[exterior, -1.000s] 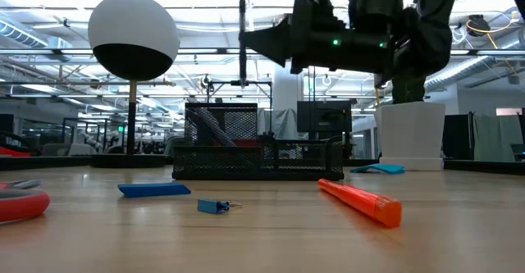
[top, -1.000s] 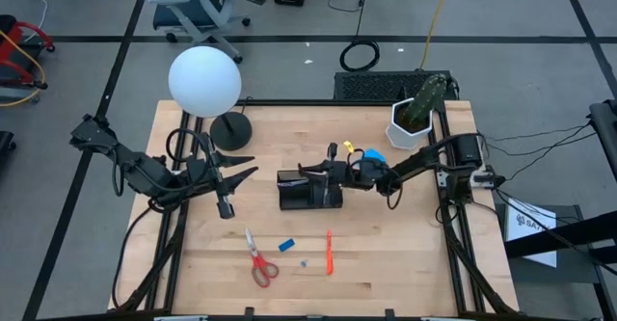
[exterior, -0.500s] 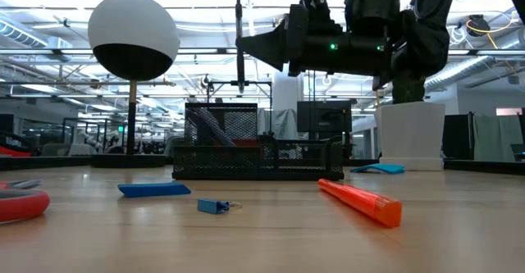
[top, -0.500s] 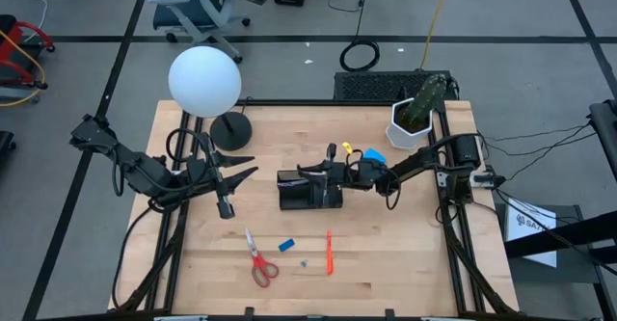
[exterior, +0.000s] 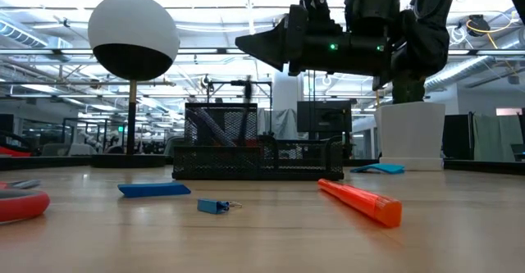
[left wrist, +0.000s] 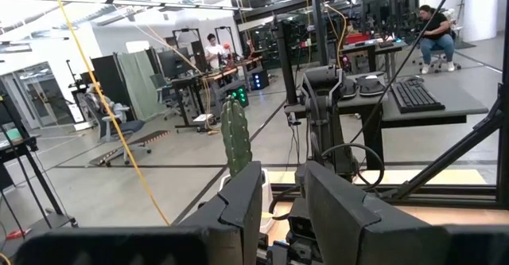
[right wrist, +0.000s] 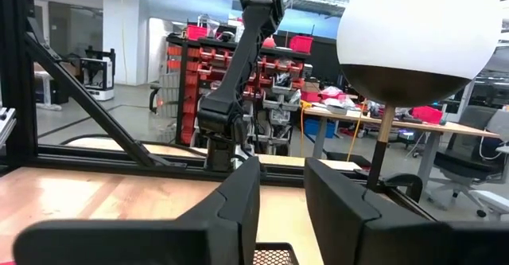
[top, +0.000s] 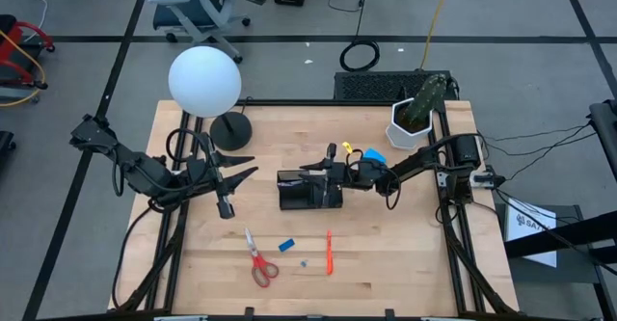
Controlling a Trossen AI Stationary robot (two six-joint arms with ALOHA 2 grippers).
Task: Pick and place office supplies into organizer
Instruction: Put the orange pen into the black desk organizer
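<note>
On the wooden table (top: pixel 405 254), organizer (top: pixel 309 191) directly beneath right end effector (top: pixel 310 171), fingers apart

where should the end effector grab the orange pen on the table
Take the orange pen around the middle of its barrel, coming straight down from above. It lies flat on the table, running roughly front to back, so set the fingers across its narrow width, one on each long side. The blue clip sits close on one side, so a mid-barrel grip looks safest.
</note>
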